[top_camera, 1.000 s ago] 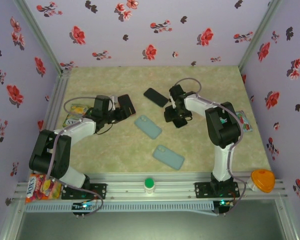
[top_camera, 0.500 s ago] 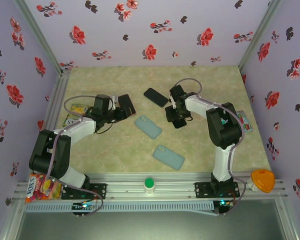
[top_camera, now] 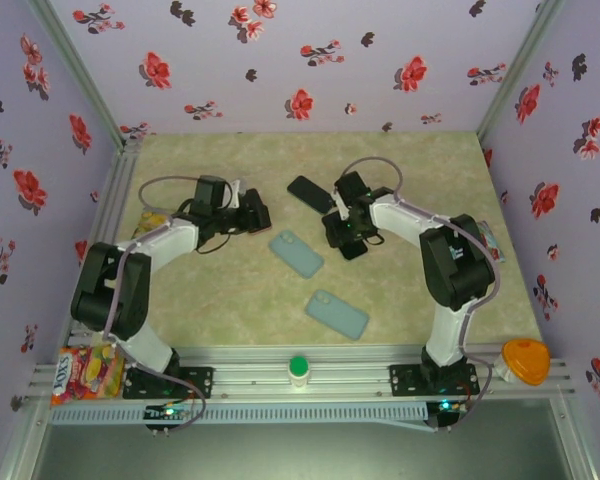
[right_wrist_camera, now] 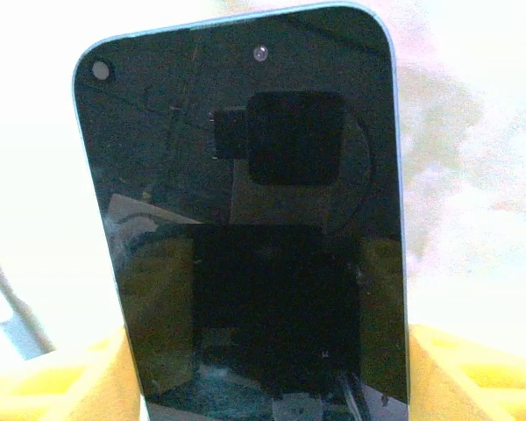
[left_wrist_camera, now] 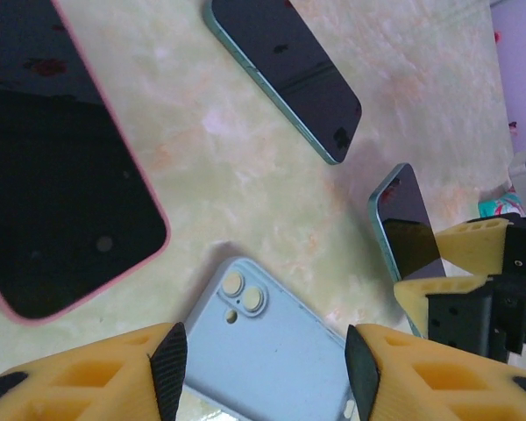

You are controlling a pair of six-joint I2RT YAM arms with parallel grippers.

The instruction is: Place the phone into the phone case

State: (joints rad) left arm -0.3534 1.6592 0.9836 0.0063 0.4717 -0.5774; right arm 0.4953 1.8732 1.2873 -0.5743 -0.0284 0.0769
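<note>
Here the right hand (right_wrist_camera: pixel 263 386) is closed on the blue-rimmed phone (right_wrist_camera: pixel 245 219). Its yellow fingers (right_wrist_camera: pixel 473 377) press the two long edges at the lower end, and the dark screen faces the wrist camera. From the left wrist, this phone (left_wrist_camera: pixel 401 219) stands tilted up off the worktop (left_wrist_camera: pixel 245 167) in those fingers. From above, the right hand (top_camera: pixel 345 235) sits at mid-worktop with the right arm bent in from the right side.

Just left of it, toward the arm bases, lies the farther phone case (top_camera: pixel 296 253). It is pale blue, flat, and touches neither hand. The nearer phone case (top_camera: pixel 337 314) lies flat a little closer to the front rail, apart from the first.

The left hand (left_wrist_camera: pixel 266 377) is about half open and holds nothing. Its fingers (left_wrist_camera: pixel 171 368) frame the camera-cutout end of the farther phone case (left_wrist_camera: pixel 272 351) on the worktop below. From above, the left hand (top_camera: pixel 242 214) is left of centre, near that case.

A pink-rimmed phone (left_wrist_camera: pixel 53 193) lies flat, screen up, just beside the left hand. Farther back, a green-rimmed phone (left_wrist_camera: pixel 285 74) lies flat between the two hands.

At the front rail sit a green knob (top_camera: pixel 298 368), an orange object (top_camera: pixel 525 360) at the right and a snack packet (top_camera: pixel 85 372) at the left.
</note>
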